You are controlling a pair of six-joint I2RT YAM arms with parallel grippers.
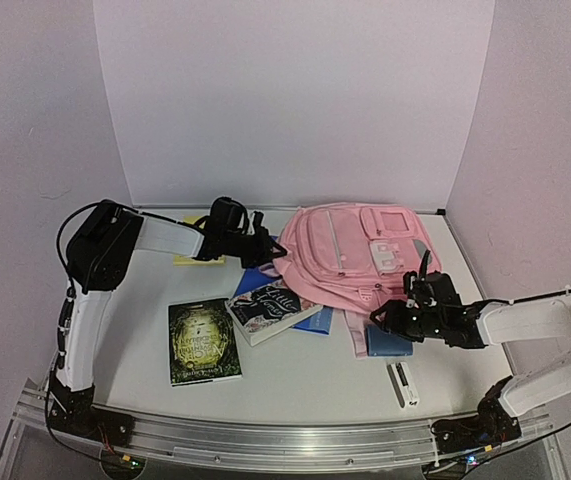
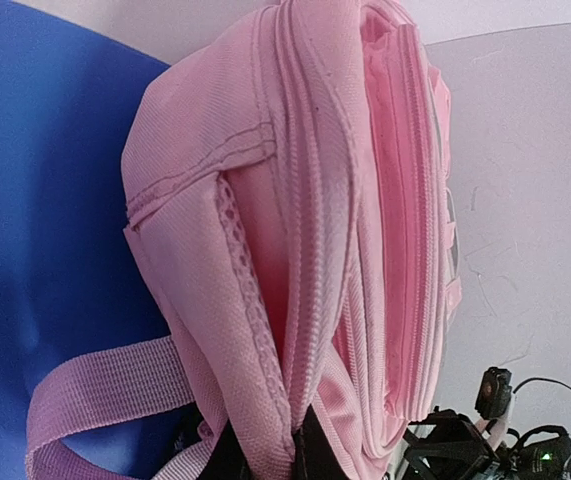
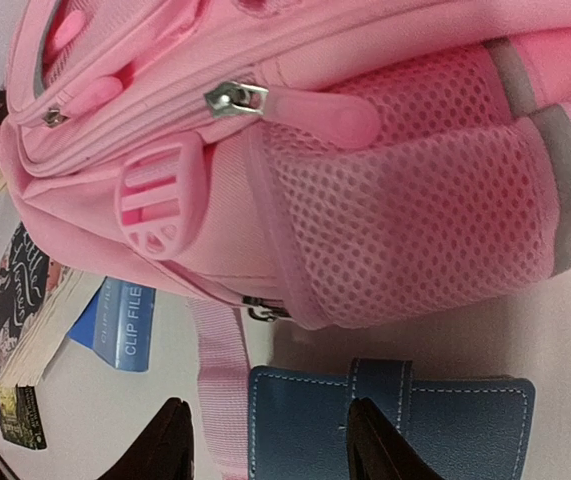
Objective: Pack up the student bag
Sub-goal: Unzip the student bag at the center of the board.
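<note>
The pink student bag (image 1: 350, 255) lies flat at the back middle, front pockets up. My left gripper (image 1: 270, 250) is at its left edge. In the left wrist view the gripper (image 2: 283, 458) is shut on the bag's zip seam (image 2: 300, 330), with the fabric pinched between the black fingers. My right gripper (image 1: 383, 318) is open at the bag's near edge, above a blue leather-look notebook (image 1: 390, 343). In the right wrist view its fingers (image 3: 170, 445) straddle the notebook's end (image 3: 415, 420) and a pink strap (image 3: 223, 385), below the bag's mesh side pocket (image 3: 415, 210).
A green book (image 1: 203, 342), a black-and-white book (image 1: 270, 308) and a blue clip file (image 1: 315, 320) lie left of the bag. A yellow pad (image 1: 197, 257) is behind the left arm. A small white stick (image 1: 403, 384) lies near the front edge.
</note>
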